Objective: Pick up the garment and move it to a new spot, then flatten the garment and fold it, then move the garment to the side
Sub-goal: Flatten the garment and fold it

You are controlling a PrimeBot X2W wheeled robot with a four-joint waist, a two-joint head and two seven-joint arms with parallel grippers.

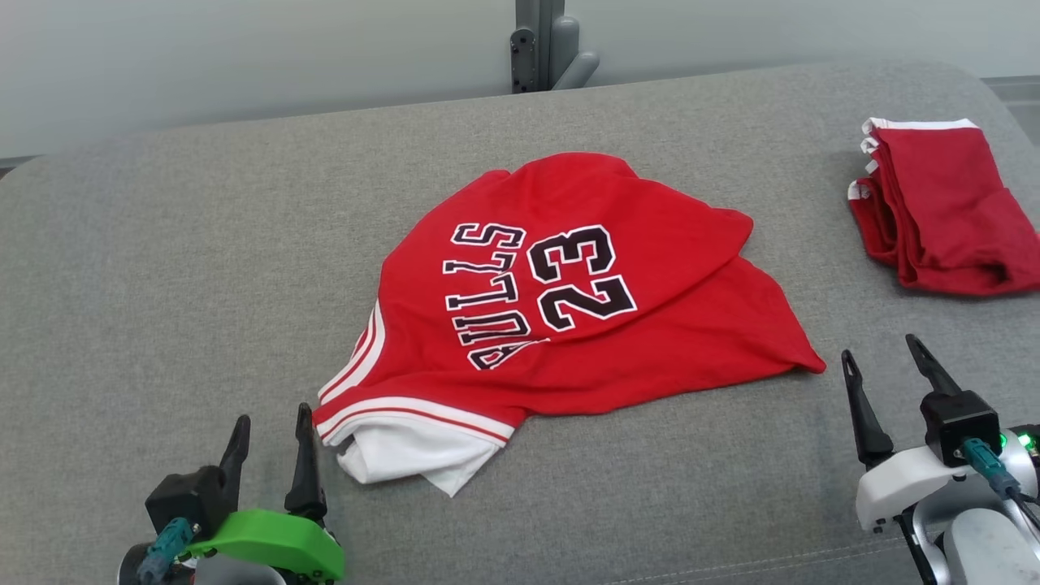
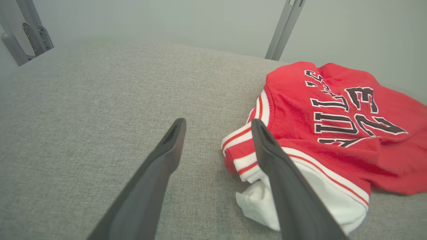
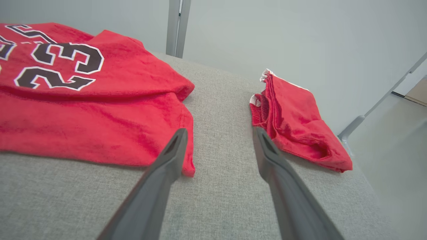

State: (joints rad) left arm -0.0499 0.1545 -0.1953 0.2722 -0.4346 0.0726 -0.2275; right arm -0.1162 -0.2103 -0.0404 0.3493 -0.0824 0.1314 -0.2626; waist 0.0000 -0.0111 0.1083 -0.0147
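Note:
The garment (image 1: 569, 301) is a red jersey with "BULLS 23" in black and white-striped trim, lying loosely bunched in the middle of the grey padded surface (image 1: 162, 268). It also shows in the left wrist view as the garment (image 2: 333, 133) and in the right wrist view as the garment (image 3: 86, 100). My left gripper (image 1: 272, 424) stands open at the lower left, just short of the jersey's white hem, holding nothing. At the lower right my right gripper (image 1: 879, 351) is open and empty, close to the jersey's red corner.
A second red garment (image 1: 942, 211), folded with white trim, lies at the surface's far right edge; the right wrist view has this folded garment (image 3: 297, 123) too. A grey metal post (image 1: 544, 45) rises behind the surface. Bare grey padding spreads to the left.

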